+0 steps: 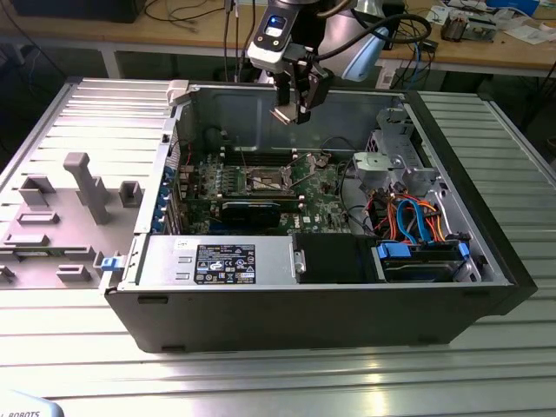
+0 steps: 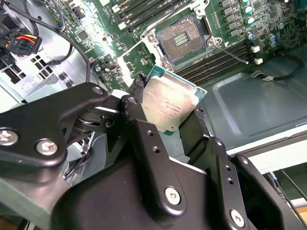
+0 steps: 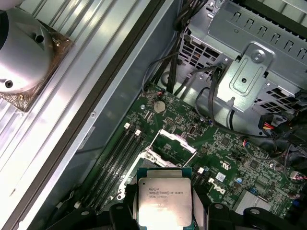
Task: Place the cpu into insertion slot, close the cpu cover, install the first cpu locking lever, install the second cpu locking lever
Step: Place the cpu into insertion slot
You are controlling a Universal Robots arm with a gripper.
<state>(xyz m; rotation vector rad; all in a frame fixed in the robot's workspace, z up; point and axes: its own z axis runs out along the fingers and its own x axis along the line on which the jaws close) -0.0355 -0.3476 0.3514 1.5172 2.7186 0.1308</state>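
**Exterior view, left to right.** On the ribbed metal table (image 1: 347,382), at far left, lies a grey plastic panel (image 1: 78,200) with moulded upright shapes. Just beside it on the right stands a black, open-topped computer case (image 1: 313,321). Along the case's near wall sits a silver metal power-supply box (image 1: 217,261). Farther in lies the green motherboard (image 1: 321,204), with the insertion slot (image 1: 265,181), a square dark socket recess with a silvery rim, left of the board's centre.

The black two-fingered gripper (image 1: 300,109) hangs well above the board, slightly right of and beyond the socket. To its right are a perforated silver drive cage (image 1: 391,165) and, nearer, a bundle of blue and orange cables (image 1: 417,217).

**Wrist views.** The jaws are about half open on a small, flat, square, silver-tan cpu (image 2: 168,103). Black fingers (image 2: 139,86) press its two opposite edges, and its metal top faces the cameras.

In the second wrist view the socket's contact field is exposed, and the chip is in the air, apart from it. In the first wrist view the thin silvery cpu cover (image 3: 176,140), a frame plate with a square window, appears swung open beside the socket. Its exact tilt cannot be told.
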